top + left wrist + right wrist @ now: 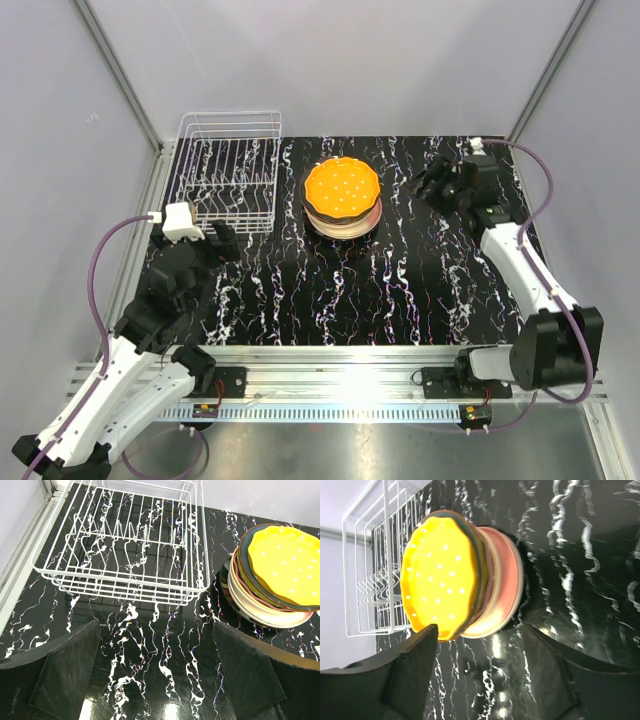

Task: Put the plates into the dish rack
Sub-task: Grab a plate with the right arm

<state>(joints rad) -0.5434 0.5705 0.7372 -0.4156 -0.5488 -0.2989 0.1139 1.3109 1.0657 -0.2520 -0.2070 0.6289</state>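
Left pincer (222, 240) gaped near white wire dish rack (228, 170); right pincer (425, 187) gaped beside yellow-topped round plate stack (342, 192).

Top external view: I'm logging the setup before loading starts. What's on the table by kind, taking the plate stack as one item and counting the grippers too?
dish rack: 1
stack of plates: 1 (how many plates it holds is not clear)
grippers: 2, left gripper and right gripper, both open
Total: 4
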